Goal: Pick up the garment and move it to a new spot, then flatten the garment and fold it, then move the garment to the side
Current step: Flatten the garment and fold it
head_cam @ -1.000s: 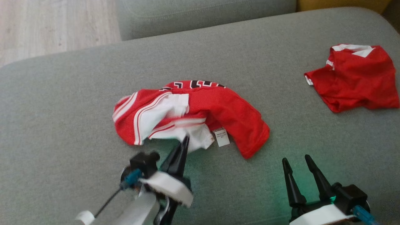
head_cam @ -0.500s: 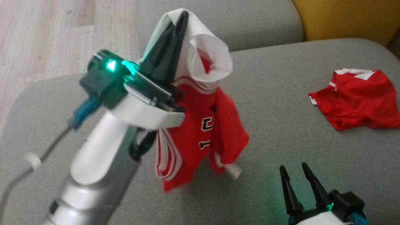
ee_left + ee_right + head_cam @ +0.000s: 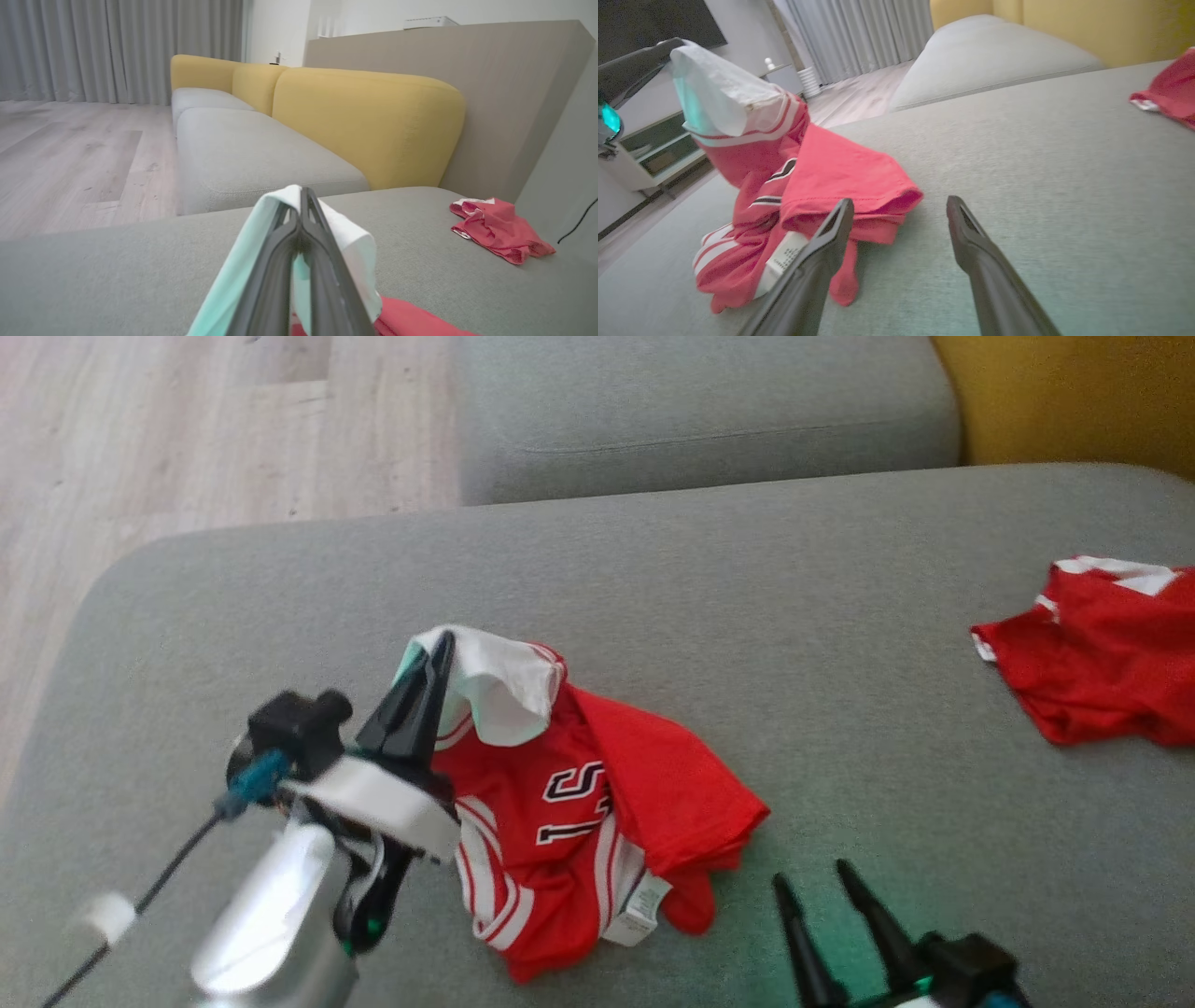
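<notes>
Nearest you, the right gripper [image 3: 812,877] sits low over the grey seat cushion [image 3: 747,569], fingers spread wide and empty, with its tips just beside the near hem of the garment [image 3: 579,793]. To your left, the left gripper [image 3: 441,644] has its fingers pressed together on the garment's white edge and holds that edge up off the cushion.

A second ago the garment lay crumpled with the left fingers at its white part. Half a second ago it hung clear of the cushion from that pinch. Now most of it is down again, with the black lettering facing up and the label at the near hem. The head view has also shifted, so you cannot judge from it alone how far the garment really travelled.

I'd read the pick-and-move as nearly finished. The cloth is still bunched, so flattening comes next, and the free right gripper is well placed for the near hem.

Further off to the right lies a second red garment [image 3: 1111,653], well apart, then the far cushion [image 3: 700,420] and the wooden floor [image 3: 187,429]
</notes>
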Controlling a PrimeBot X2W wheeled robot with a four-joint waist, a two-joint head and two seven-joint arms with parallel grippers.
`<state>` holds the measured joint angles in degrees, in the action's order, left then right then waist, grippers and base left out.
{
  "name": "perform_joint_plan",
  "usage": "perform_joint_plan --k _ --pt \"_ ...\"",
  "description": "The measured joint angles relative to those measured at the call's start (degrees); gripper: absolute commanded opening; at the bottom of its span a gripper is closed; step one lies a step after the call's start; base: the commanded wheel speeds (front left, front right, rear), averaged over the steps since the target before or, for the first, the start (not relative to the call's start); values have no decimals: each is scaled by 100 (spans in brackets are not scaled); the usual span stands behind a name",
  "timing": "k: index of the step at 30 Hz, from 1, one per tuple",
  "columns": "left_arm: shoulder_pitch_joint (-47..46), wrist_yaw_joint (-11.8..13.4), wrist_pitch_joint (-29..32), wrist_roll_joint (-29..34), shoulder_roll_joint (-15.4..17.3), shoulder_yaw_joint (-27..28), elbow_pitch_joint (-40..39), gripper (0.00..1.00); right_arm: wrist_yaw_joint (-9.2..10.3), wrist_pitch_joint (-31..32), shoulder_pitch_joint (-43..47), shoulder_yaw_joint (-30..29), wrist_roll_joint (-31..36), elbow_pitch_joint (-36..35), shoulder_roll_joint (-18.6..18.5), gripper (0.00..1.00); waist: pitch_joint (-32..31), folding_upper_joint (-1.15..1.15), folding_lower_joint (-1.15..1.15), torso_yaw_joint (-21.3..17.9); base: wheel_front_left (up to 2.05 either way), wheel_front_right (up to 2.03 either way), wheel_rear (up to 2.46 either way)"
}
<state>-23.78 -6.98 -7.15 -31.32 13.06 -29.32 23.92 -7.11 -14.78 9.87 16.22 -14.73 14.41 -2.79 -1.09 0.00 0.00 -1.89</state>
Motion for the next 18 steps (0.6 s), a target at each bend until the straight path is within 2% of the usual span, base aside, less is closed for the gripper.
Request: perform_joint_plan --k 6,12,18 --pt "762 236 -276 -107 30 160 -422 0 0 1 -255 823 47 145 -247 100 44 0 0 338 0 0 0" --pt "1220 404 -363 -175 80 186 -910 0 0 1 -843 1546 679 346 -472 100 127 0 0 667 0 0 0" --pt "1267 545 -355 -174 85 171 -1357 0 0 1 -1197 1391 1686 1024 -481 100 231 0 0 886 0 0 0"
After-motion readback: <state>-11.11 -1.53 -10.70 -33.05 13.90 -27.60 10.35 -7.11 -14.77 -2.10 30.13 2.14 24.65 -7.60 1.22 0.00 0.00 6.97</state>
